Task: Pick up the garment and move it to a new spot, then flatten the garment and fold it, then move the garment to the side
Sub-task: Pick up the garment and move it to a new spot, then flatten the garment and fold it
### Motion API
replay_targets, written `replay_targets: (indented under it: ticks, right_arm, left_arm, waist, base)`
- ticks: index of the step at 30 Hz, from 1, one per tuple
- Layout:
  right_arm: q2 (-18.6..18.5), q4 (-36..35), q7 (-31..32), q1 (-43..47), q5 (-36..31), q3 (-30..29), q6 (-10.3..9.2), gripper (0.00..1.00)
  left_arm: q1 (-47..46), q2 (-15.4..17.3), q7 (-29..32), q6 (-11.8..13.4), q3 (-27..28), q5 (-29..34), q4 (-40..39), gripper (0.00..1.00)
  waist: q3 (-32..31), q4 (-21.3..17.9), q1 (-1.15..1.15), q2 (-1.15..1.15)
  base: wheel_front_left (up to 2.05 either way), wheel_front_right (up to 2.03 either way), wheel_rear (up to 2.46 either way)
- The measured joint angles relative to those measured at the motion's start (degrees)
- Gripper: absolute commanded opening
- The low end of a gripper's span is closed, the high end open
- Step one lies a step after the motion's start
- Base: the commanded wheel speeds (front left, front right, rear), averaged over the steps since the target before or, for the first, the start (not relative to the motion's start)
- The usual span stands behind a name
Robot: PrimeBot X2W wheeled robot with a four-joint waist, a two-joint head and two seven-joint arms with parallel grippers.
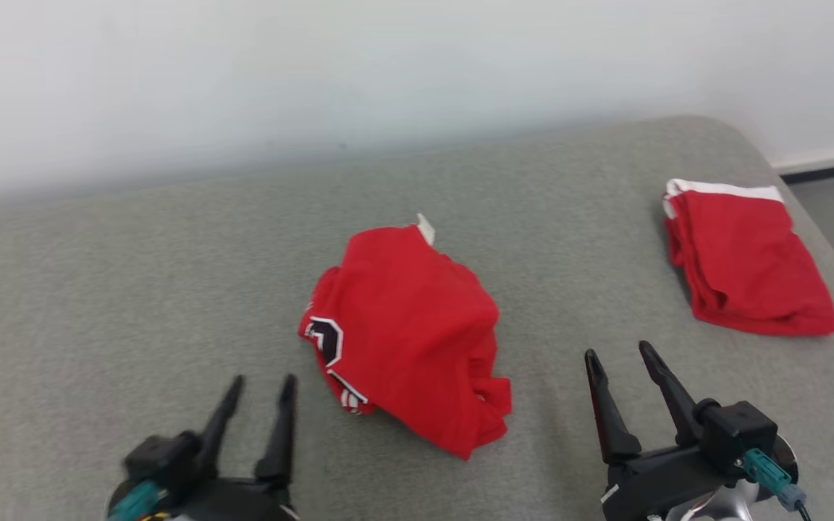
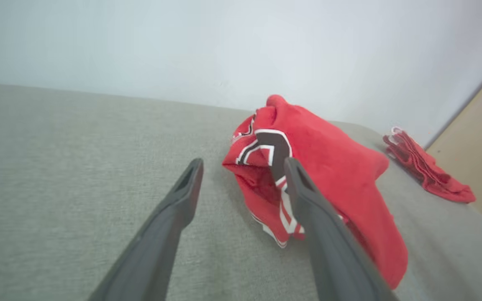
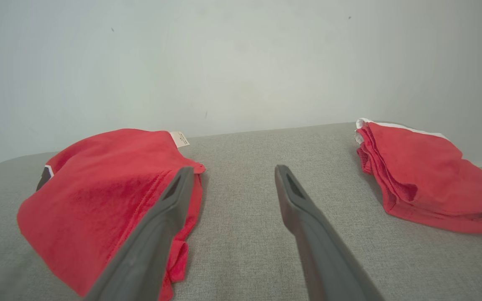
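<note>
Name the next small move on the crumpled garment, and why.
Probably ease the left gripper onto the crumpled garment at its emblem edge and shut the jaws: that edge lies nearest, and this gripper and the right gripper are open, empty.

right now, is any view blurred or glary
Head view: left jaws smeared by motion blur, right jaws crisp, soft shadow under the middle garment. Left wrist view: slightly soft throughout. Right wrist view: sharpest, surface weave visible, no glare.
</note>
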Motion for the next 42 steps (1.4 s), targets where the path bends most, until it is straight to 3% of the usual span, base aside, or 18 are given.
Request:
replay_targets:
  ticks: [5,16,23,42]
  right_arm:
    - [0.0,0.5,-0.3,1.1,0.0,-0.8,0.0,1.0]
    - [0.0,3.2,-2.2,3.1,0.3,-2.3,0.0,1.0]
    - [0.0,4.5,-2.5,3.2,0.3,-2.7,0.0,1.0]
    - [0.0,5.5,-1.9,3.5,-0.1,-3.3,0.0,1.0]
  left_arm:
    - [8.1,-1.3,-0.2,0.9,9.9,2.4,-9.5,1.0]
    - [17.7,-5.5,-0.2,-3.9,21.1,10.3,-16.4,1.0]
    - [19.7,-5.9,-0.2,-5.7,23.8,12.4,-16.6,1.0]
    - [21.0,-7.8,-0.2,-6.3,25.7,14.6,-16.3,1.0]
  waist:
    - [-1.1,3.6,0.0,0.0]
    - [-3.4,8.5,0.0,0.0]
    - [-4.4,8.6,0.0,0.0]
    - [-4.1,7.2,0.0,0.0]
  base:
    - [0.0,0.0,0.0]
    - [0.0,0.0,0.0]
    - [0.0,0.0,0.0]
    - [0.0,0.0,0.0]
